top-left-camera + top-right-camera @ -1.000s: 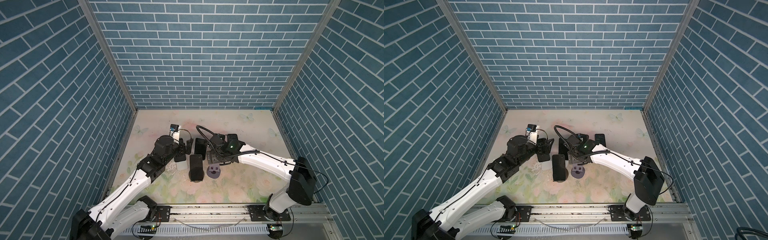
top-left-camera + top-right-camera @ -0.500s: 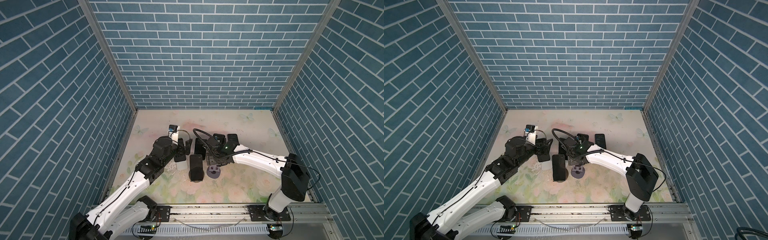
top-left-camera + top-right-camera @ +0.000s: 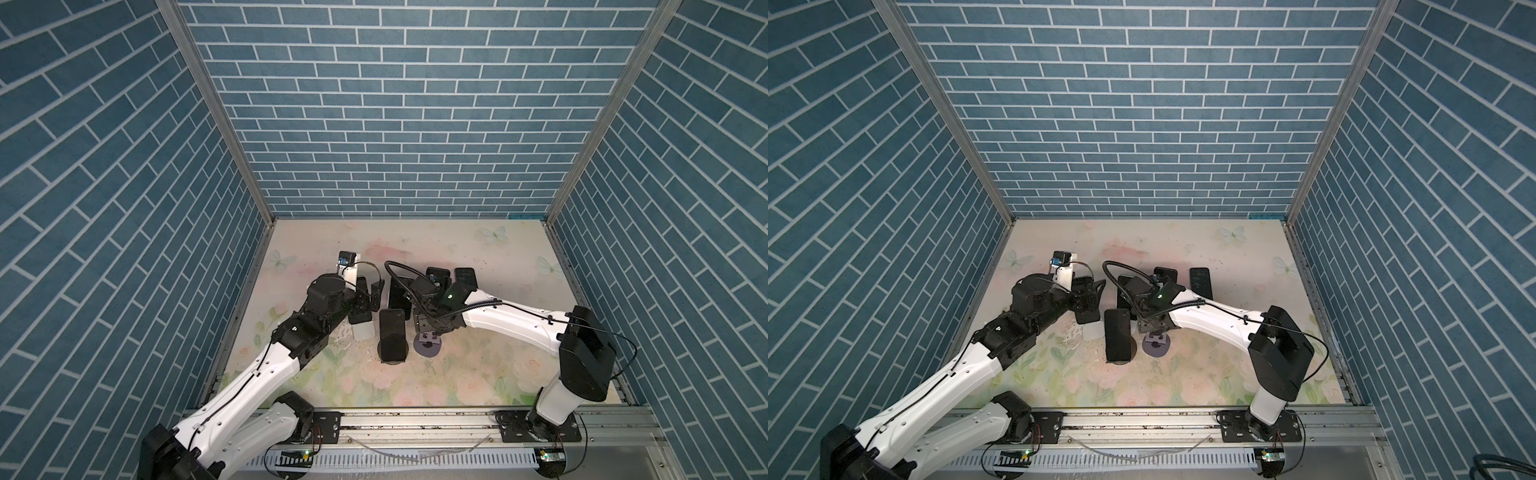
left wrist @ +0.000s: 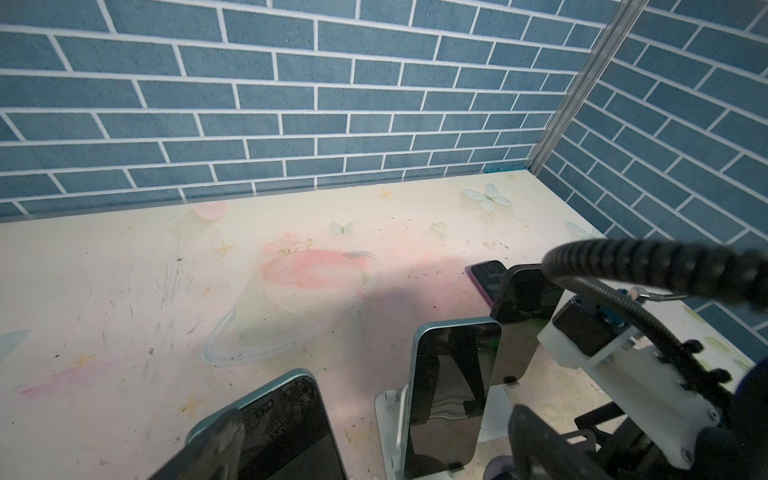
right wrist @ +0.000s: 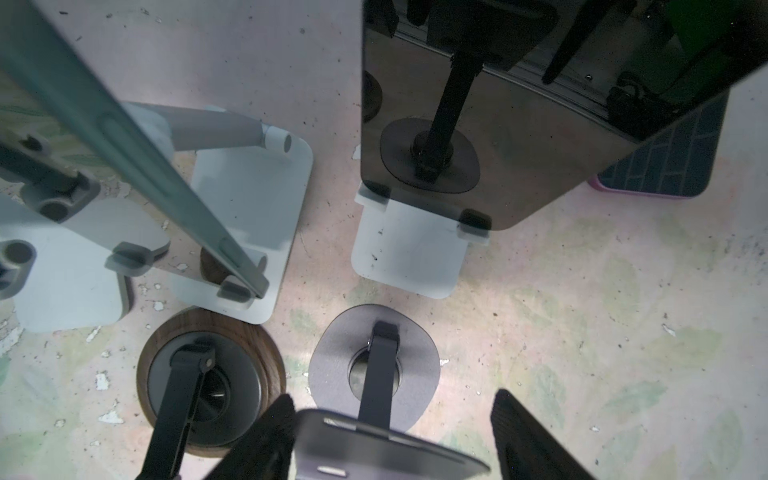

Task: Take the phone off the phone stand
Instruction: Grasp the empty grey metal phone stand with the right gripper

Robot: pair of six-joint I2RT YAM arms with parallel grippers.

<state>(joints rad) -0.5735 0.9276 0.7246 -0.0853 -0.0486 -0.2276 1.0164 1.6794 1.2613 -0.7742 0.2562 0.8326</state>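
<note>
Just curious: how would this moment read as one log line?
right jaws: open, straddling empty holder of grey stand | left jaws: open | phone: not yet gripped

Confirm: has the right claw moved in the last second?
Yes. In a top view the right claw has shifted slightly down, toward the empty grey stand.

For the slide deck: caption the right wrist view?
Open right end effector straddling the empty holder of the grey round-based stand.
</note>
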